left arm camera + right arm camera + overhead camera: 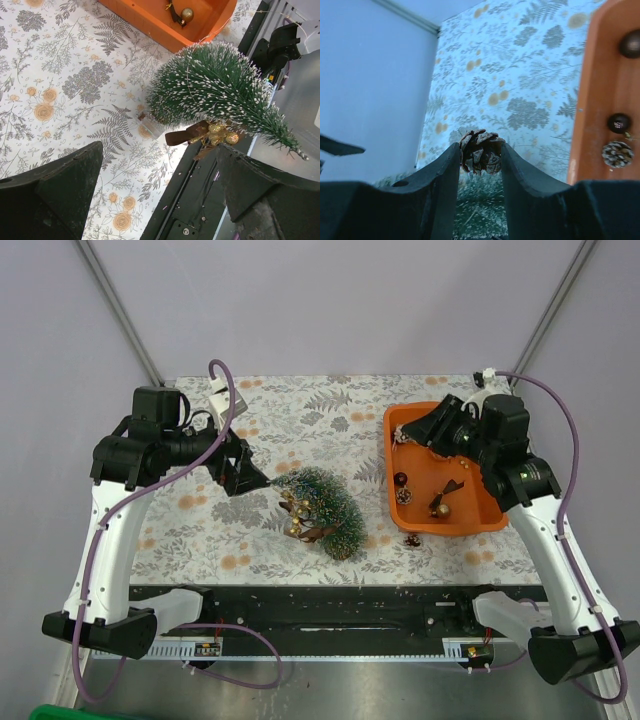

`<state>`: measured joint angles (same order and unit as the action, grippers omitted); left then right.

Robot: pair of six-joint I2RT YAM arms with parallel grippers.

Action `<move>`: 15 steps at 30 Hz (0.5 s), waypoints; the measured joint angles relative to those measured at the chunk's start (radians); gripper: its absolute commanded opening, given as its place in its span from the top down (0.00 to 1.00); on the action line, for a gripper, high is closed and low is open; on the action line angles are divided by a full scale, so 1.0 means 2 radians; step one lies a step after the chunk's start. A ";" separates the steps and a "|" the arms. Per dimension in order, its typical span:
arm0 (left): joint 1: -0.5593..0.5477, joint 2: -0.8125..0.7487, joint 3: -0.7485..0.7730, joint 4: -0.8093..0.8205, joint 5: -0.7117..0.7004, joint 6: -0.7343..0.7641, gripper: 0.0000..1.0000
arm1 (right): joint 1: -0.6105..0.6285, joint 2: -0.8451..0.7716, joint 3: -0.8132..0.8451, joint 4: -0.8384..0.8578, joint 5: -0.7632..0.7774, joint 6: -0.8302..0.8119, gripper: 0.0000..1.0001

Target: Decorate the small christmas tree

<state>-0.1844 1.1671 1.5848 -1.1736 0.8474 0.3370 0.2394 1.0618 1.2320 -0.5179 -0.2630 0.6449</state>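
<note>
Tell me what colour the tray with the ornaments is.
The tray is plain orange, best seen in the top external view.

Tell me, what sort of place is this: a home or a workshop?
Most likely a robot lab's test booth, not a home. The left arm and right arm are bolted to the table, bare pale walls box it in, and the small christmas tree and orange tray look like staged props.

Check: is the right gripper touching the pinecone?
Touching. The right wrist view shows the right gripper clamped on the pinecone, with both inner faces pressed against its scales and no gap on either side.
</note>
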 measured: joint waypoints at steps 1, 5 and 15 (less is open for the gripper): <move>0.000 0.000 0.000 0.001 0.002 -0.002 0.03 | 0.006 -0.001 0.006 0.002 -0.008 0.000 0.65; -0.001 0.003 0.001 0.004 0.006 -0.009 0.06 | 0.041 -0.001 0.029 0.018 -0.029 0.000 0.66; -0.002 0.017 0.035 -0.037 0.061 0.033 0.04 | 0.072 -0.008 0.032 0.121 -0.129 0.016 0.67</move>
<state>-0.1883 1.2003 1.6554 -1.2484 0.9695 0.4034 0.3832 1.0458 1.2961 -0.2752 -0.5205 0.6773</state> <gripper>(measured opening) 0.942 0.429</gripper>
